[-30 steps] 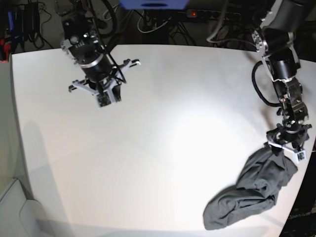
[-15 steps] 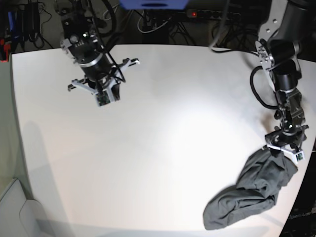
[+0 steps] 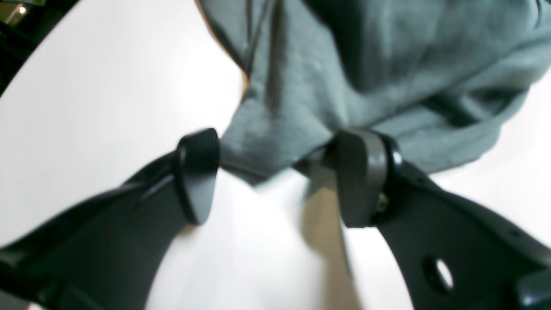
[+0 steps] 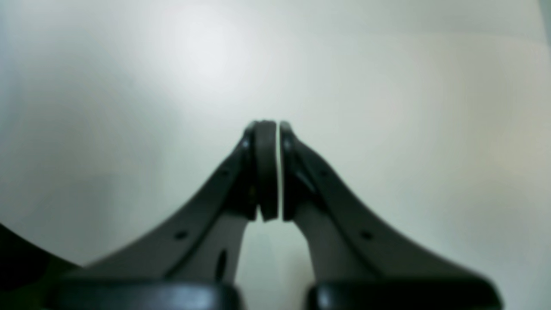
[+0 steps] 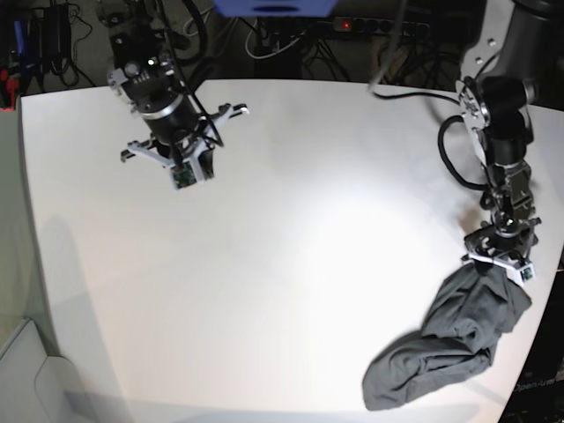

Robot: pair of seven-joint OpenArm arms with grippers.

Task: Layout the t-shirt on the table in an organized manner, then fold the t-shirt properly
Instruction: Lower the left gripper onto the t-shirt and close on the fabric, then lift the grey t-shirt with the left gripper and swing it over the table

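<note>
I see a wide white bench (image 5: 282,247) with a matte top, lit brightest near its middle, its rounded corners falling off into a dark room. Behind the far edge I make out tangled cables (image 5: 264,40) and a power strip (image 5: 379,25) with a small red light. A blue object (image 5: 275,7) sits at the top of the base view, cut off by the frame.

The t-shirt (image 5: 454,339) lies bunched in a wrinkled heap near the bench's front corner, on the left arm's side, close to the edge. My left gripper (image 3: 275,172) is down at the far end of that heap, released, its fingers (image 3: 198,172) spread on either side of a fold of grey cloth, with the cloth touching both pads but not pinched between them. My right gripper (image 4: 273,172) is clenched on nothing, hanging over bare bench at the far side, well apart from the shirt, with nothing between the two arms
</note>
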